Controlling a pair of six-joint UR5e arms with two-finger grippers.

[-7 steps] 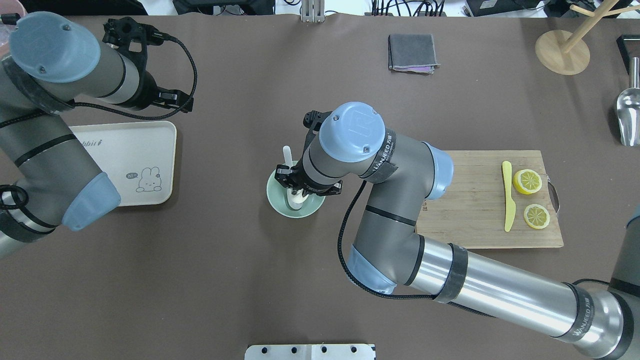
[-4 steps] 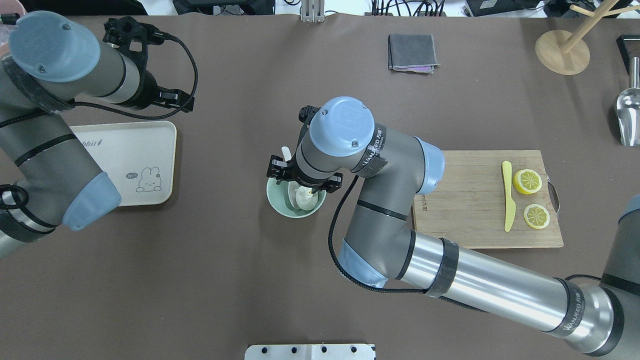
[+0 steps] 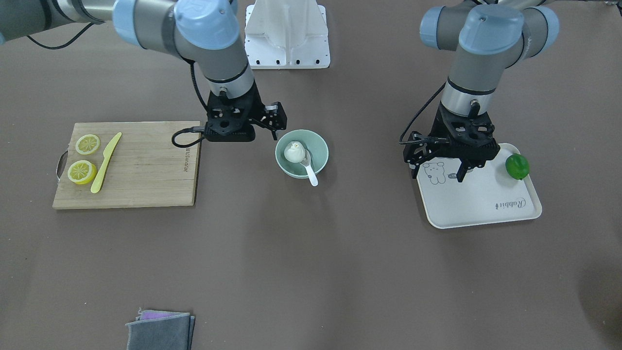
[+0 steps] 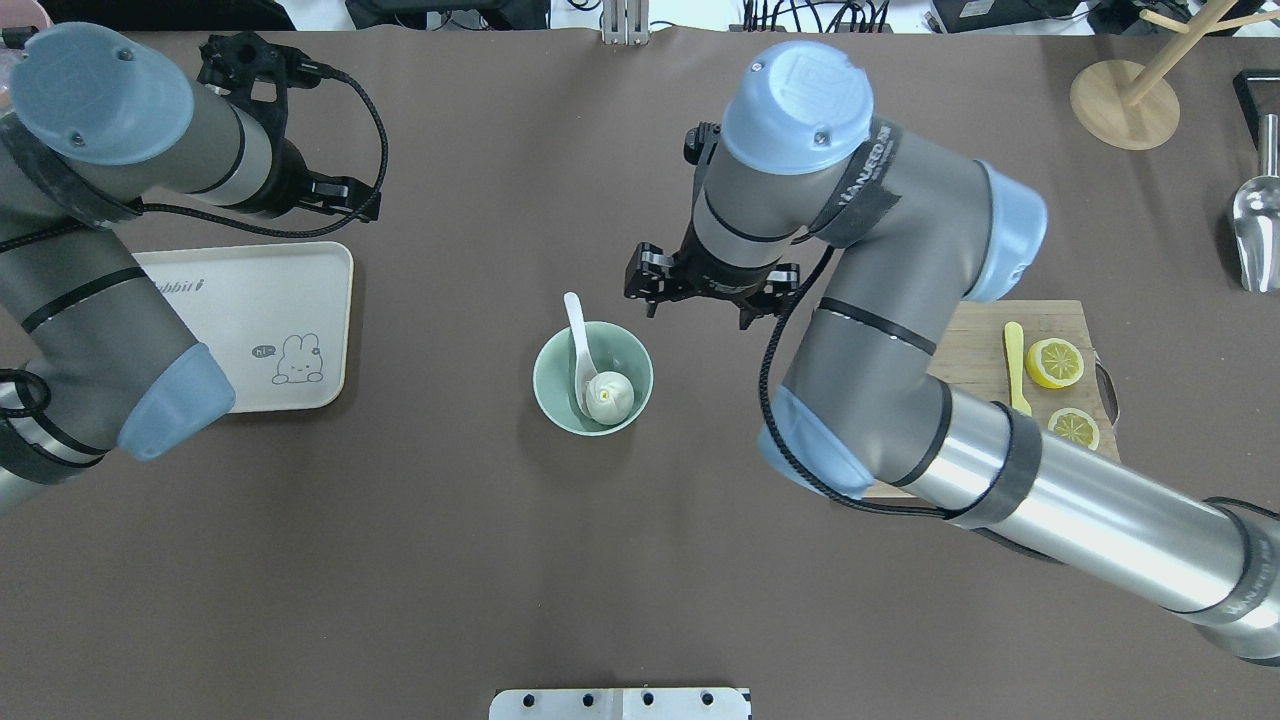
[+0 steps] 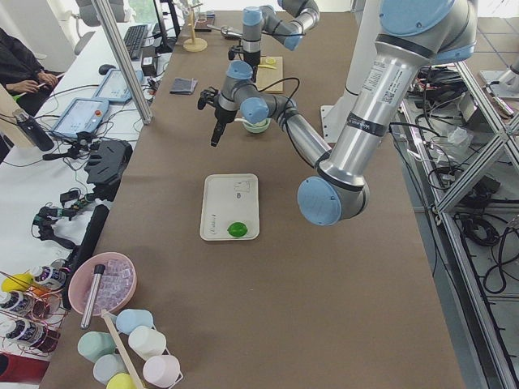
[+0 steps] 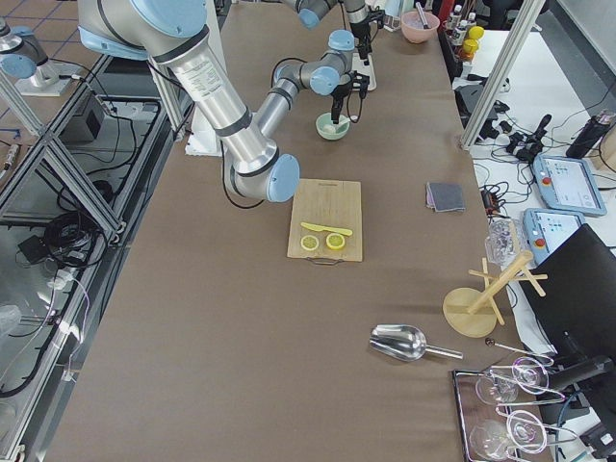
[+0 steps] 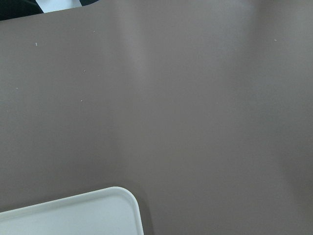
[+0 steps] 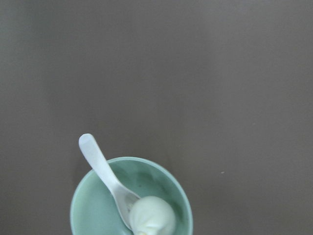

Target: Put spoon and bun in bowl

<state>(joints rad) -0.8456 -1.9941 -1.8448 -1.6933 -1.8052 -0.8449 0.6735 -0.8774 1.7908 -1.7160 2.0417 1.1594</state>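
The pale green bowl (image 4: 560, 400) stands mid-table. The white spoon (image 4: 575, 322) lies in it, handle over the far rim. The white bun (image 4: 609, 397) rests in the bowl on the spoon's scoop. All three show in the front view: bowl (image 3: 320, 146), spoon (image 3: 311, 176), bun (image 3: 294, 152). They also show in the right wrist view: bowl (image 8: 80, 200), spoon (image 8: 98, 161), bun (image 8: 152, 215). My right gripper (image 4: 703, 290) is open and empty, above the table just beyond and right of the bowl. My left gripper (image 3: 437, 170) is open and empty over the beige tray (image 3: 478, 209).
A green lime (image 3: 516, 166) lies on the tray's corner. A wooden cutting board (image 3: 141, 165) holds two lemon slices (image 3: 87, 144) and a yellow knife (image 3: 106, 163). A grey cloth (image 4: 825, 105), a wooden stand (image 4: 1125, 105) and a metal scoop (image 4: 1258, 235) lie at the far side.
My right gripper has lifted out of the bowl and moved away a little to the right, leaving the bun in the bowl by the spoon. The left arm has hardly moved.
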